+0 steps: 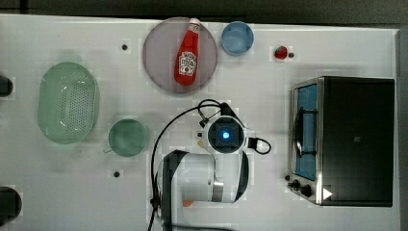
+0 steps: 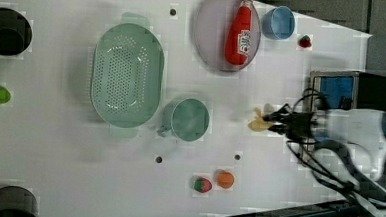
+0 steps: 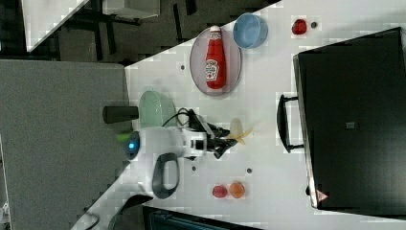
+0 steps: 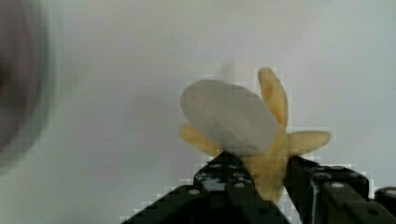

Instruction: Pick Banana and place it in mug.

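The Banana (image 4: 233,121), a pale cream-yellow peeled piece with splayed peel tips, sits pinched between my black fingers. My gripper (image 4: 266,177) is shut on its lower end. In the left view the Banana (image 2: 258,123) sticks out of the gripper (image 2: 271,124) over the white table, to the right of the mug (image 2: 190,119) with a gap between them. The mug (image 1: 127,137) is a round translucent teal-green cup, to the left of my wrist in the top view. In the right view the Banana (image 3: 238,130) projects from the gripper (image 3: 226,140).
A green perforated basket (image 1: 67,102) lies beyond the mug. A ketchup bottle (image 1: 187,55) rests on a grey plate (image 1: 159,67), beside a blue cup (image 1: 237,37) and a strawberry (image 1: 281,52). A toaster oven (image 1: 351,139) stands at the top view's right. An orange ball (image 2: 225,179) lies near the table's edge.
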You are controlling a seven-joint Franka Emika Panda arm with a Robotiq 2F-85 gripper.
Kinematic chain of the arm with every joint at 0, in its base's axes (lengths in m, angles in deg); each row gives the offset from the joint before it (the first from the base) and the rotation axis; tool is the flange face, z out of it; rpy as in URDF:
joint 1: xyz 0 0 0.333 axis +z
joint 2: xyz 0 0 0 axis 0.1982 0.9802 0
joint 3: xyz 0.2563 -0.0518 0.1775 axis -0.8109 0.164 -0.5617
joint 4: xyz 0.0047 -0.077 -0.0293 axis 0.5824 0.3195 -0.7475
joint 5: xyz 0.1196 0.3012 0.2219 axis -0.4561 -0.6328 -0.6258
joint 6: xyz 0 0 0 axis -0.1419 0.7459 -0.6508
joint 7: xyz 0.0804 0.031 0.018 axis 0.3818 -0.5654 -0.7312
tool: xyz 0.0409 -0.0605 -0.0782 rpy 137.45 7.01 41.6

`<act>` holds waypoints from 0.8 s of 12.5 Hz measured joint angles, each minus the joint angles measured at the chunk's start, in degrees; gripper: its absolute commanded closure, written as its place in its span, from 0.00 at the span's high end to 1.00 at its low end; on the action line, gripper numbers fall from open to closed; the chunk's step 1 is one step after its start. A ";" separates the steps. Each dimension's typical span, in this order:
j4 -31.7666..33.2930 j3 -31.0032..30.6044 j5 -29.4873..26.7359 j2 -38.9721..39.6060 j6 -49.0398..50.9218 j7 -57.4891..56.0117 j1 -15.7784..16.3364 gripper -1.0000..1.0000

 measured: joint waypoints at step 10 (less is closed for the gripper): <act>-14.21 -2.99 -0.96 -23.42 28.34 2.72 -0.74 0.27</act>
